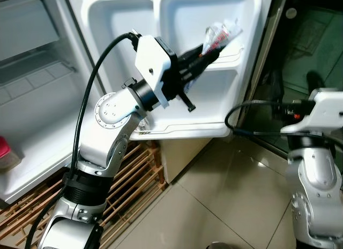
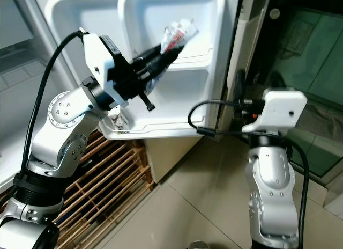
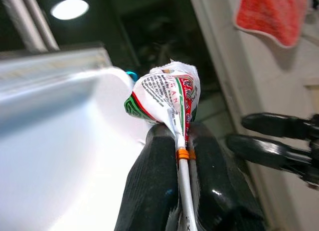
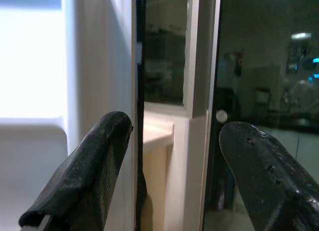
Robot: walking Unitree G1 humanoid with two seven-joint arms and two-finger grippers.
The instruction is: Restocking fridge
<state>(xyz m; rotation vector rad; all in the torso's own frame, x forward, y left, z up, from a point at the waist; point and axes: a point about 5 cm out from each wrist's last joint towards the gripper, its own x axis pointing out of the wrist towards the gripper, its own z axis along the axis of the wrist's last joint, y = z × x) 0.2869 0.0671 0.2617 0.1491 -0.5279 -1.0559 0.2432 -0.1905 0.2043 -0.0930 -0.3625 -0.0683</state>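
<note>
One printed packet (image 1: pixel 222 35) is pinched in the closed left gripper (image 1: pixel 210 51) at the white fridge door (image 1: pixel 244 85) shelf, the right gripper (image 4: pixel 174 161) is open, above beige floor tiles (image 1: pixel 214 206).

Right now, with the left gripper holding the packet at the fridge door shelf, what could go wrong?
1. The left gripper pinches the packet by its gathered neck, so it may slip out.
2. The packet sits above the door shelf rail; released too early, it might fall outside onto the floor.
3. The right gripper is open near the door edge and could bump it.
</note>
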